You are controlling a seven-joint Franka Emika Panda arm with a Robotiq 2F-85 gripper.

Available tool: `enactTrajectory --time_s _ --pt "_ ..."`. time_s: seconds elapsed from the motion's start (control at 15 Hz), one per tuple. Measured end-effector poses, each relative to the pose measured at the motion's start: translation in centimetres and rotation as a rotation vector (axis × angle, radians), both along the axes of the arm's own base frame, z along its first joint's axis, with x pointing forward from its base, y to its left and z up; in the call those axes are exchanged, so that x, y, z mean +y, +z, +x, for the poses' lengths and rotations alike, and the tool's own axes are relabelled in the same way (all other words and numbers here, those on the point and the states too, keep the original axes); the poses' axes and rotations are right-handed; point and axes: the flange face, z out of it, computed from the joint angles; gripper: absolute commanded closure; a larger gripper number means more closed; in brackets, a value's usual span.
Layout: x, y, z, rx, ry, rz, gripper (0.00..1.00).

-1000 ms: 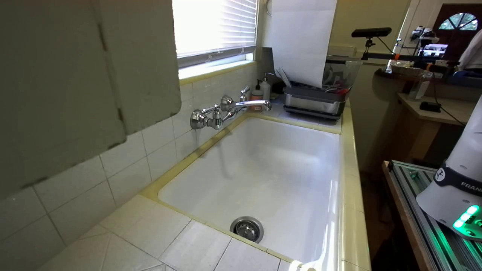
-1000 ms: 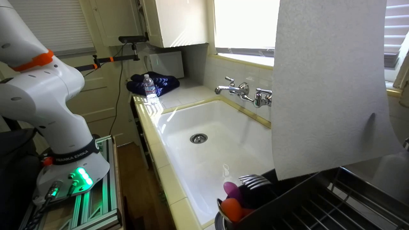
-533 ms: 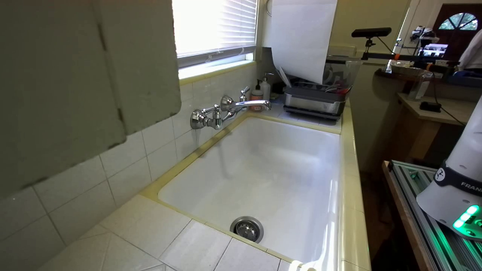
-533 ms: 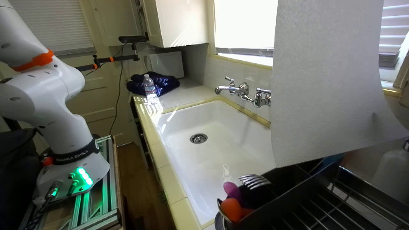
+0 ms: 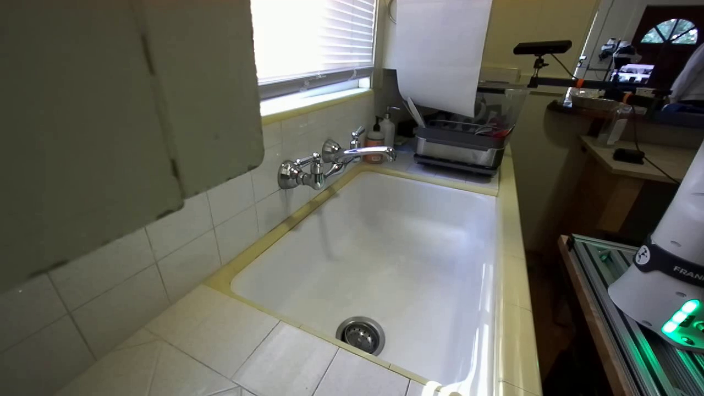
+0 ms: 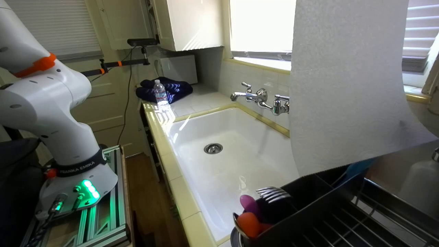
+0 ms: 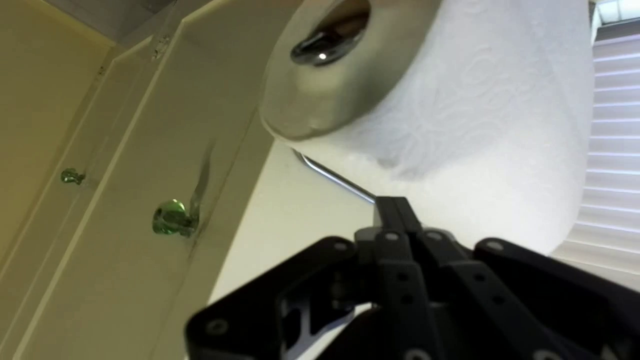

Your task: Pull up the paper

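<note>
One hanging paper-towel sheet [image 6: 346, 82]; its roll [image 7: 485, 125] ahead-right of my pincer [image 7: 394, 201] in wrist view; jaws together, nothing visible between.

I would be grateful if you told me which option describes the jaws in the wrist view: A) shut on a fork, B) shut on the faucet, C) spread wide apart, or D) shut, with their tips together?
D, since in the wrist view the two fingertips sit side by side with no gap showing, near the paper roll.
</note>
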Motion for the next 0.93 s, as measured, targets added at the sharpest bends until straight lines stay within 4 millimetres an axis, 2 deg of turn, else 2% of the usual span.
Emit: enactTrajectory --time_s 0.2,0.4,0.6,0.93 --pt "3.8 0.4 1.7 0.001 0.072 -0.015 1.00" --pt "5.8 -1.4 3.7 0.035 0.120 -0.004 1.00" --pt "5.5 -3.8 5.0 0.077 0.125 0.020 1.00" --pt "2.5 -6.7 5.6 0.119 0.085 0.056 1.00"
